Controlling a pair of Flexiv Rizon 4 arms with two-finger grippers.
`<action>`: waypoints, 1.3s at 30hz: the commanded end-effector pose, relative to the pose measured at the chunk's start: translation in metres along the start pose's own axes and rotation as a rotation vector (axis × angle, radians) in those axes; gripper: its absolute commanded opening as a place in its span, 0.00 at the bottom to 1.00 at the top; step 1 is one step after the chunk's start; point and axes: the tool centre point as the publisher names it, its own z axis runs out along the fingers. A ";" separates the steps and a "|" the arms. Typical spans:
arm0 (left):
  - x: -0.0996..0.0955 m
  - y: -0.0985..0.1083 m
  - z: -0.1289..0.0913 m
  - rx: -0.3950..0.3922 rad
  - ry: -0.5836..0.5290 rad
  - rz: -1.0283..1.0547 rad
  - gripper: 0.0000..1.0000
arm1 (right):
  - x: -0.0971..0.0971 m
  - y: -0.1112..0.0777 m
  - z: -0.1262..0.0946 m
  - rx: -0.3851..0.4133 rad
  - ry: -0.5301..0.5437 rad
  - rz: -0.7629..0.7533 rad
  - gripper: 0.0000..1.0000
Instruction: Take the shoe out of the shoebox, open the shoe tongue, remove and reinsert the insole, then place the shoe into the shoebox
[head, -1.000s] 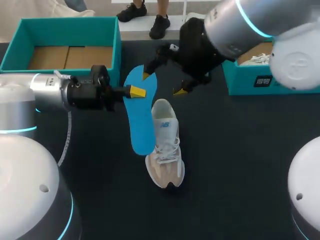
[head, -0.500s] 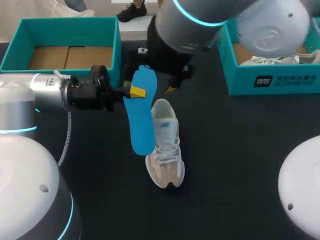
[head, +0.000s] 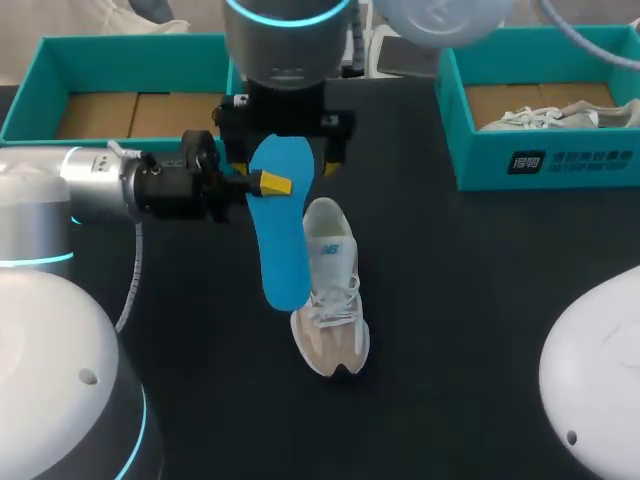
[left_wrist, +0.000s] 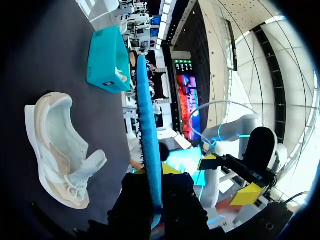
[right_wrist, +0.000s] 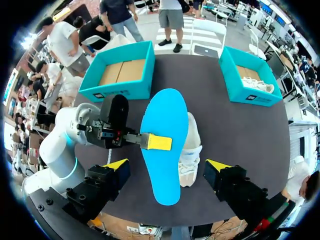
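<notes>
My left gripper (head: 272, 184) is shut on a blue insole (head: 280, 230) and holds it flat above the table. Seen from the left wrist, the insole (left_wrist: 148, 125) rises thin between the shut fingers. A white and beige shoe (head: 331, 300) stands on the black table just right of the insole, toe toward the front. My right gripper (head: 287, 165) reaches in from the back, open, above the insole's far end. In the right wrist view the insole (right_wrist: 165, 125) lies between the wide-spread fingertips (right_wrist: 117, 165) without touching them, and the shoe (right_wrist: 192, 150) is partly hidden behind it.
An empty teal shoebox (head: 140, 42) stands at the back left, close to my left arm. A second teal box (head: 540, 165) at the back right holds another pale shoe (head: 560, 115). Bare black tabletop lies around the shoe at the front.
My right arm has swung left across the back of the table, and its gripper now sits above the insole's far end. The left arm, insole and shoe have not moved.
</notes>
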 end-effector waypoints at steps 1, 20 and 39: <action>-0.001 0.000 0.000 0.001 0.001 0.001 0.00 | 0.002 -0.001 0.002 0.010 -0.060 0.004 1.00; -0.001 0.000 0.000 0.001 0.001 0.001 0.00 | 0.002 -0.005 0.001 -0.003 -0.032 0.012 1.00; -0.001 0.000 0.000 0.001 0.001 0.001 0.00 | -0.033 -0.009 0.003 0.097 0.427 0.043 1.00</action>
